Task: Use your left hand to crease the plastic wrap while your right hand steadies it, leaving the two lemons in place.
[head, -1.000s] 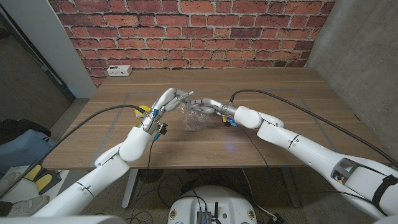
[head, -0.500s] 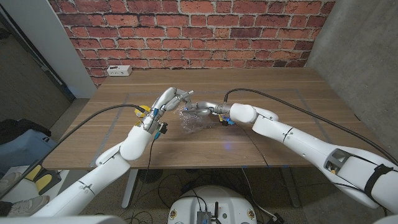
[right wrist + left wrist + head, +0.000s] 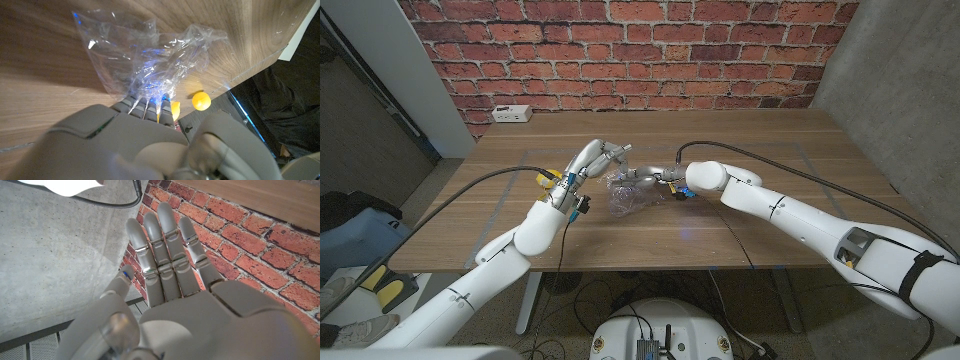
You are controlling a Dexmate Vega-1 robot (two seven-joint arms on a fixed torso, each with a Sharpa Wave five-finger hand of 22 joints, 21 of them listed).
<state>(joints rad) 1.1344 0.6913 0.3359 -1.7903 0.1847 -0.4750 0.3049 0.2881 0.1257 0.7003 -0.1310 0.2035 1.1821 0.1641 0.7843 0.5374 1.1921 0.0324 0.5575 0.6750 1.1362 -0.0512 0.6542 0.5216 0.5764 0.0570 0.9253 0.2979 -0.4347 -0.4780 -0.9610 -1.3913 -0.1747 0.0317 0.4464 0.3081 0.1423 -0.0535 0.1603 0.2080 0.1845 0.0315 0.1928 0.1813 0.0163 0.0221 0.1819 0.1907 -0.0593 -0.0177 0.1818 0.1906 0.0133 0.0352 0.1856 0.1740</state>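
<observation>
A crumpled sheet of clear plastic wrap (image 3: 628,195) (image 3: 145,55) lies on the wooden table (image 3: 740,235) near its middle. My right hand (image 3: 658,178) (image 3: 145,130) reaches in from the right, its straight fingers touching the wrap's near edge. My left hand (image 3: 592,160) (image 3: 170,280) hovers just left of the wrap with its fingers partly bent and nothing in it. Past the wrap, the right wrist view shows one round yellow thing (image 3: 201,100) and a second yellow thing partly hidden behind my fingertips.
A white socket box (image 3: 510,113) sits at the table's far left edge by the brick wall. Black cables run along both forearms. Bare wood lies in front of the wrap and to the right.
My right arm has drawn its elbow in and its hand has slid slightly left against the wrap. The left hand has stayed in place. The wrap has barely shifted.
</observation>
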